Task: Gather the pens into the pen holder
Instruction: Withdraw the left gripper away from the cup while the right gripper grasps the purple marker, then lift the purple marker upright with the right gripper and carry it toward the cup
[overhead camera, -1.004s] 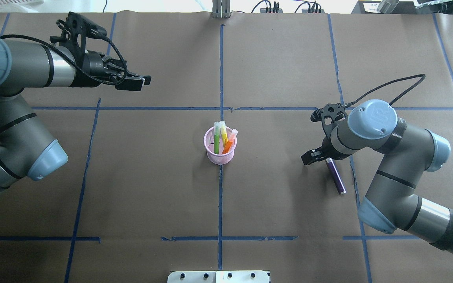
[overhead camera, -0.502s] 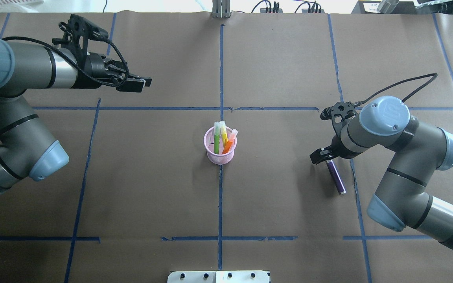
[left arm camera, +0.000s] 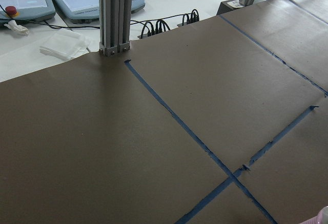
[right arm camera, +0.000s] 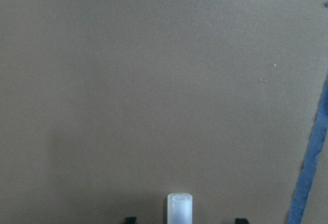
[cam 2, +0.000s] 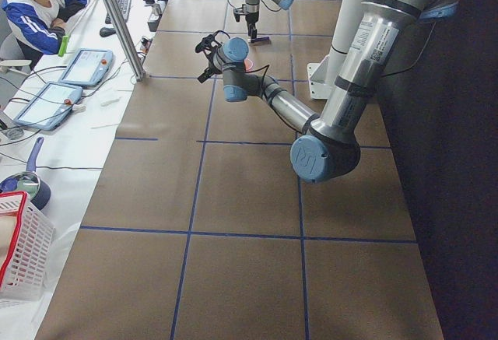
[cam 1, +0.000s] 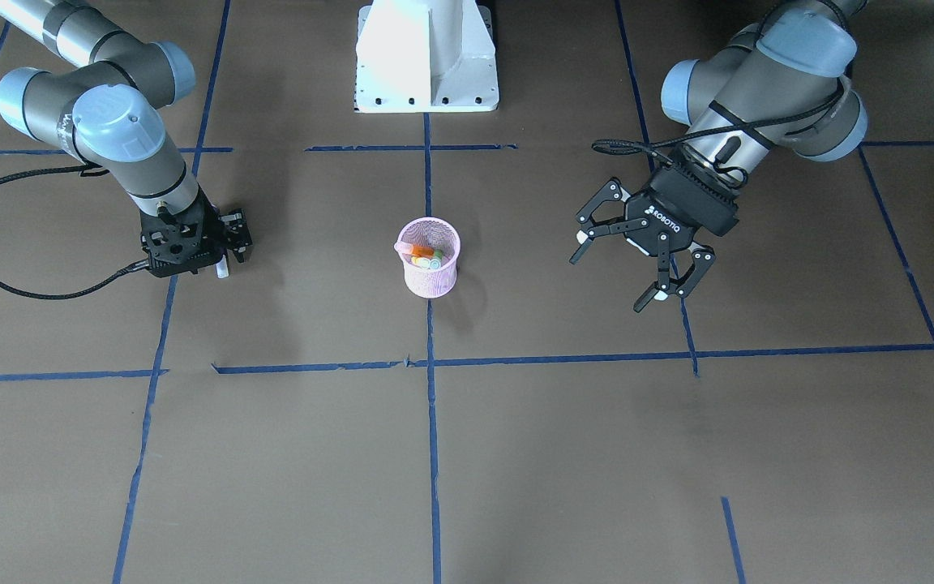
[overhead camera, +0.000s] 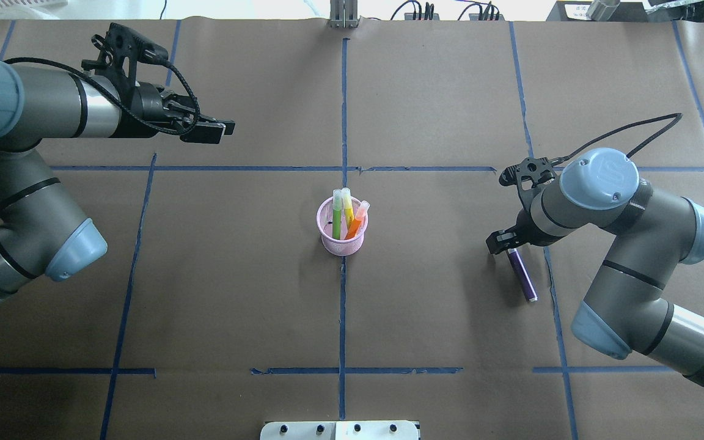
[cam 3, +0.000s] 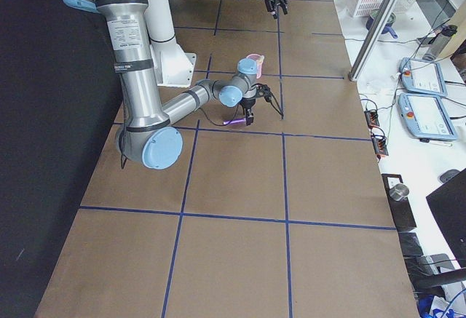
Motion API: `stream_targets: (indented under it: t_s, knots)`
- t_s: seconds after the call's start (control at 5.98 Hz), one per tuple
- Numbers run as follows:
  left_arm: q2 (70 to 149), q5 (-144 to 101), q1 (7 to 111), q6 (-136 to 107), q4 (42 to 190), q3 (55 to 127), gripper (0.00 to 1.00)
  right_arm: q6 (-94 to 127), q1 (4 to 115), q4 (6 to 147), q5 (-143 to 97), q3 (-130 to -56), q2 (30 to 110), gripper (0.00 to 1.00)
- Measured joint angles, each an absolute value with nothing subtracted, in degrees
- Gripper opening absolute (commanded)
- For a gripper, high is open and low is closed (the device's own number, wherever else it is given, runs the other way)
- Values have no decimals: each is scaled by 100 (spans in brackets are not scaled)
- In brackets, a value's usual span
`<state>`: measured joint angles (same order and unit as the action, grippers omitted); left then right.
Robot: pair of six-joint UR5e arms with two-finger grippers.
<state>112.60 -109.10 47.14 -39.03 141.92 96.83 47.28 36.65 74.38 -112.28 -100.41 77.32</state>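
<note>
The pink mesh pen holder (overhead camera: pixel 341 243) stands at the table's middle and holds a green pen (overhead camera: pixel 336 221), a yellow pen (overhead camera: pixel 348 208) and an orange pen (overhead camera: pixel 357 221); it also shows in the front view (cam 1: pixel 430 276). A purple pen (overhead camera: pixel 522 275) lies flat to the right. My right gripper (overhead camera: pixel 500 242) is down over its pale end (right arm camera: pixel 179 207), open, with a fingertip (right arm camera: pixel 129 220) on each side and not touching it. My left gripper (cam 1: pixel 637 272) hangs wide open and empty above the table at the far left (overhead camera: pixel 217 129).
Blue tape lines (overhead camera: pixel 343 122) divide the brown table. A metal post (overhead camera: pixel 344 13) stands at the far edge and the robot's white base (cam 1: pixel 426 57) at the near edge. Tablets and an operator (cam 2: pixel 35 5) are beyond the far edge.
My right gripper has moved a little to the right, onto the purple pen's pale end. The left arm has hardly moved. The purple pen has stayed where it lay.
</note>
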Motion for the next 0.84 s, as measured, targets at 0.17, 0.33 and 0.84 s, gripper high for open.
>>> stream_targets:
  t_s: [0.17, 0.33, 0.84]
  knots:
    - [11261, -10911, 4717, -3905, 14194, 9679, 100, 4728, 3666, 7442, -11227, -10038, 7732, 37]
    - [11265, -10911, 4719, -3909, 14194, 9677, 100, 4728, 3665, 7447, -11233, -10042, 7728, 6]
    - [11260, -10910, 4723, -3911, 14198, 9672, 100, 4720, 3667, 7453, -11259, -10084, 7719, 0]
